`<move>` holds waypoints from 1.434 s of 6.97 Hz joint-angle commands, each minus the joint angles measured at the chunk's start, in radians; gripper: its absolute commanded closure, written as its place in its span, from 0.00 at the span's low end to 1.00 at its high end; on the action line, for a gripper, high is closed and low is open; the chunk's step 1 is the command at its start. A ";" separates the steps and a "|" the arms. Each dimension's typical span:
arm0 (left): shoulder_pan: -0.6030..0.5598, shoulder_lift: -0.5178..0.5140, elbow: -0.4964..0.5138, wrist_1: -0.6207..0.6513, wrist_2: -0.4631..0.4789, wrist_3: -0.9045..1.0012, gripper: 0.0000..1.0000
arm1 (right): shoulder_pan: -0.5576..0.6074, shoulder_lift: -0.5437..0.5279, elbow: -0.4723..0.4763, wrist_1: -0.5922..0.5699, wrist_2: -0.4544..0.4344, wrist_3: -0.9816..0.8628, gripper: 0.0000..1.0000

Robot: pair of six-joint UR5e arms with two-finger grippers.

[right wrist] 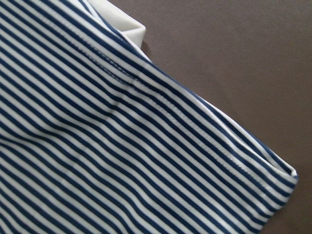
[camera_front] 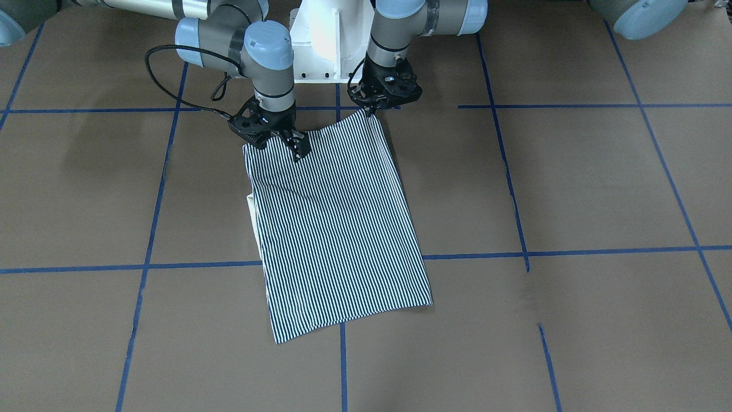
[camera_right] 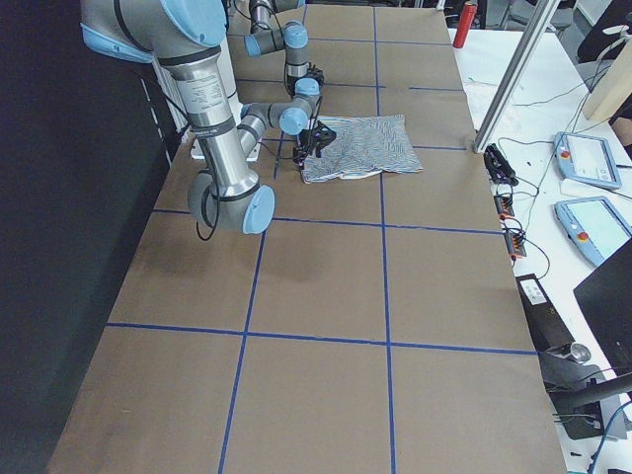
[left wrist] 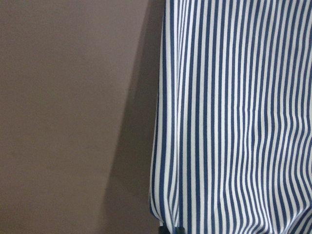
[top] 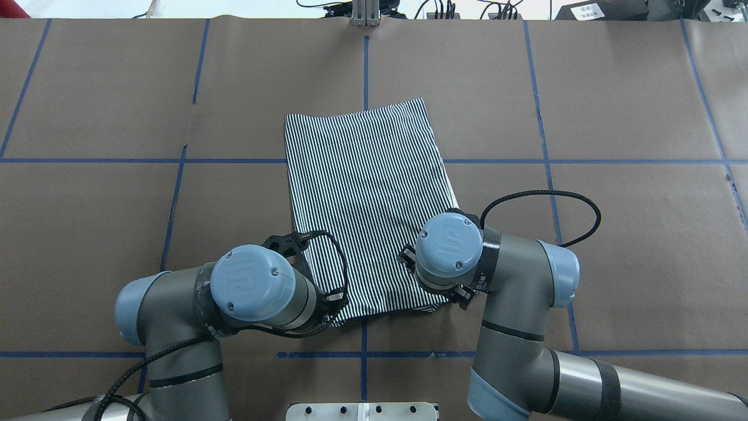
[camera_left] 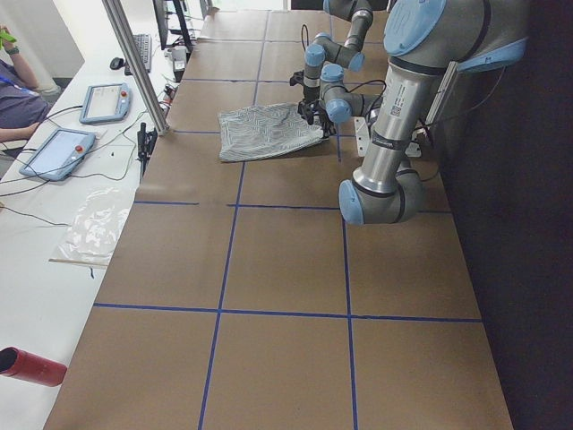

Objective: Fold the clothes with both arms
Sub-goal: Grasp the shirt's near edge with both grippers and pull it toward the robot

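The polo shirt [camera_front: 337,229] lies on the brown bench [camera_front: 572,183] as a long striped panel, sleeves tucked away. One short end sits close under the robot's base and the other reaches out over a blue tape line [camera_front: 572,252]. A sliver of cream collar [right wrist: 129,27] peeks out along the edge on the right arm's side.

I judge it to be light, thin knit: limp, no stiffness of its own, likely to sag between two holds and to drag its lower layers along if they are not caught too. The sensible places to take it are the two corners of the near end, pinching through every layer so the stack travels together (a hold on the top layer alone would peel the fold open).

The left pincer [camera_front: 370,109] stands at one such corner, pointing straight down, its fingers drawn together on the cloth. The corner rises to a small peak there and throws a shadow along that edge. The right pincer [camera_front: 298,150] comes in pointing straight down too, its tips set on the stripes a little inward of the other corner. I cannot tell how far apart the tips are or whether they have fabric between them. Both arms bend in from the base with elbows spread wide and wrists low over the near end.
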 commanded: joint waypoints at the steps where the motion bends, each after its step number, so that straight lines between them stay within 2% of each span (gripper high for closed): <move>1: 0.000 -0.001 -0.003 0.000 0.000 0.000 1.00 | 0.000 -0.002 0.000 0.000 0.000 -0.003 0.74; 2: 0.000 -0.001 -0.001 0.000 0.000 0.000 1.00 | 0.000 -0.002 0.000 0.000 0.000 -0.005 0.91; 3: 0.000 -0.001 -0.003 0.000 0.000 0.000 1.00 | 0.000 -0.002 0.000 0.000 0.000 -0.008 1.00; 7: 0.000 0.002 -0.001 0.000 -0.002 0.000 1.00 | 0.021 0.013 0.013 0.002 0.005 0.003 1.00; 8: 0.000 0.004 -0.003 0.000 -0.003 0.000 1.00 | 0.021 0.016 0.027 0.002 0.000 0.054 1.00; 10: 0.002 0.016 -0.041 0.002 0.000 0.002 1.00 | 0.020 0.015 0.059 0.002 0.006 0.082 1.00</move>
